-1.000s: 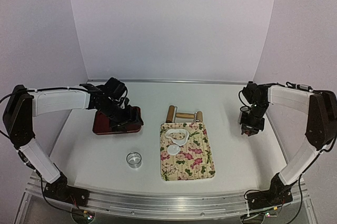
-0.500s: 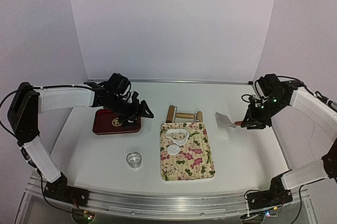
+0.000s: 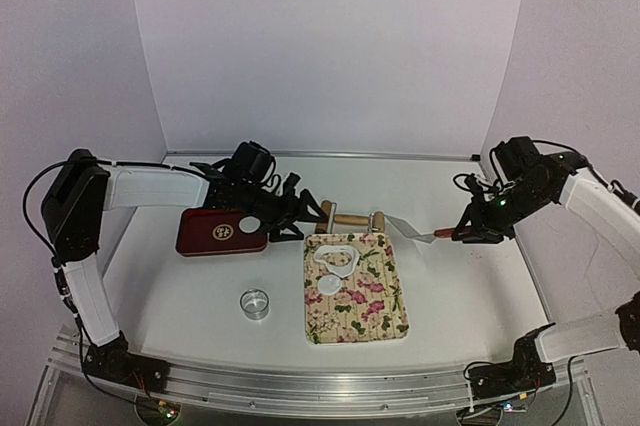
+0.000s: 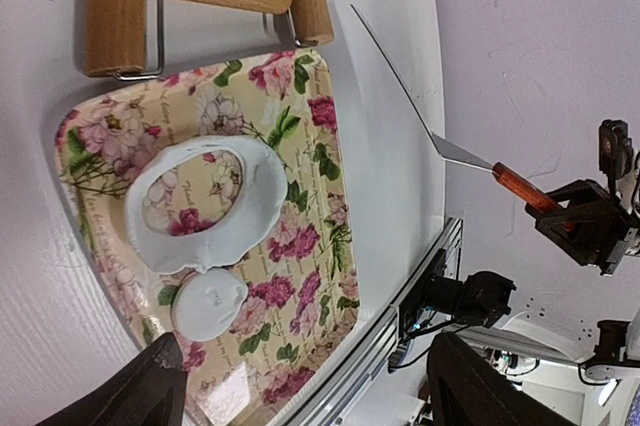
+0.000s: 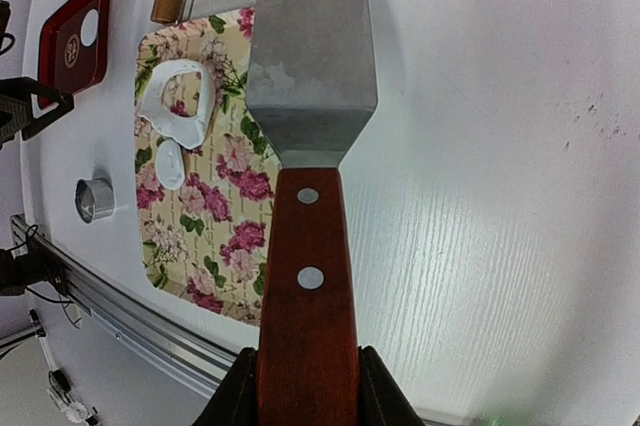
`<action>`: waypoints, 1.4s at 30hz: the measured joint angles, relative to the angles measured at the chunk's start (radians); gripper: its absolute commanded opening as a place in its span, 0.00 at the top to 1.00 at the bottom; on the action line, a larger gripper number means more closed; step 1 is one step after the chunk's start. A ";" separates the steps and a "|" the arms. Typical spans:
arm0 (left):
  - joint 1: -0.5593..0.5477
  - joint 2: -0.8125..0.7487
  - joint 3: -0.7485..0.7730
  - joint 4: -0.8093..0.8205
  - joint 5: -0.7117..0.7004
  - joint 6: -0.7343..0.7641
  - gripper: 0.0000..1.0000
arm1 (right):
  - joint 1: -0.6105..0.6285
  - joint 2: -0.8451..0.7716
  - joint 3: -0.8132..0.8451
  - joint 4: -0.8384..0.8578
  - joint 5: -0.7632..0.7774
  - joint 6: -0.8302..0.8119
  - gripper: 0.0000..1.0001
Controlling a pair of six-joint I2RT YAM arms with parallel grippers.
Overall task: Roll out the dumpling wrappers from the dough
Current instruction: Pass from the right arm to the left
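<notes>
The dough (image 3: 345, 268) is a flattened white sheet with a round hole, lying on the floral board (image 3: 370, 311). It also shows in the left wrist view (image 4: 262, 196) and the right wrist view (image 5: 160, 118). One dumpling wrapper (image 3: 327, 284) lies just below it on the board (image 4: 208, 304) (image 5: 170, 164). Another wrapper (image 3: 249, 224) lies on the red tray (image 3: 205, 236) (image 5: 89, 28). My left gripper (image 3: 297, 221) is open and empty beside the board's far left corner (image 4: 310, 396). My right gripper (image 3: 470, 232) is shut on a spatula's wooden handle (image 5: 305, 286), blade (image 3: 404, 226) pointing left toward the board.
A wooden rolling pin (image 3: 350, 218) lies behind the board. The metal ring cutter (image 3: 255, 303) stands on the table left of the board, near the front. The table's metal front rail (image 3: 320, 386) runs along the near edge.
My left gripper has moved right, from over the red tray to the board's corner, uncovering a white disc on the tray. My right gripper has carried the spatula left toward the board.
</notes>
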 measured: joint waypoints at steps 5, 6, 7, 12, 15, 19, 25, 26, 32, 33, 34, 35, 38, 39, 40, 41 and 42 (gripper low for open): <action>-0.050 0.115 0.086 0.031 0.021 -0.045 0.17 | 0.012 0.001 -0.036 0.007 -0.001 -0.023 1.00; -0.059 0.142 0.109 0.034 0.022 -0.057 0.17 | 0.016 0.001 -0.038 0.008 -0.001 -0.025 1.00; -0.067 0.170 0.135 0.038 0.022 -0.073 0.17 | 0.021 0.001 -0.038 0.011 -0.001 -0.027 1.00; -0.096 0.285 0.253 0.044 0.026 -0.165 0.17 | 0.053 -0.003 -0.038 0.024 -0.001 -0.031 1.00; -0.107 0.316 0.274 0.065 0.026 -0.233 0.18 | 0.072 -0.016 -0.040 0.028 0.002 -0.027 1.00; -0.118 0.361 0.320 0.071 0.022 -0.304 0.18 | 0.096 -0.038 -0.049 0.035 0.004 -0.016 1.00; -0.140 0.426 0.395 0.090 0.005 -0.415 0.19 | 0.128 -0.046 -0.052 0.049 0.007 -0.004 1.00; -0.143 0.438 0.410 0.092 0.001 -0.427 0.20 | 0.131 -0.046 -0.052 0.052 0.007 -0.003 1.00; -0.150 0.516 0.503 0.089 -0.014 -0.482 0.50 | 0.149 -0.046 -0.053 0.072 0.008 0.010 1.00; -0.150 0.528 0.516 0.090 -0.016 -0.489 0.55 | 0.150 -0.046 -0.054 0.074 0.008 0.011 1.00; -0.149 0.539 0.528 0.093 -0.018 -0.499 0.60 | 0.152 -0.046 -0.054 0.075 0.008 0.012 1.00; -0.149 0.549 0.538 0.095 -0.019 -0.509 0.63 | 0.154 -0.046 -0.054 0.076 0.008 0.013 1.00; -0.149 0.569 0.553 0.102 -0.018 -0.528 0.73 | 0.160 -0.046 -0.056 0.079 0.008 0.015 1.00; -0.149 0.574 0.557 0.104 -0.018 -0.538 0.76 | 0.162 -0.046 -0.058 0.079 0.007 0.015 1.00; -0.149 0.576 0.561 0.107 -0.019 -0.542 0.78 | 0.164 -0.046 -0.059 0.079 0.008 0.015 1.00; -0.149 0.578 0.565 0.110 -0.018 -0.546 0.81 | 0.166 -0.046 -0.061 0.079 0.008 0.015 1.00; -0.149 0.579 0.567 0.112 -0.018 -0.553 0.85 | 0.168 -0.046 -0.062 0.079 0.007 0.015 1.00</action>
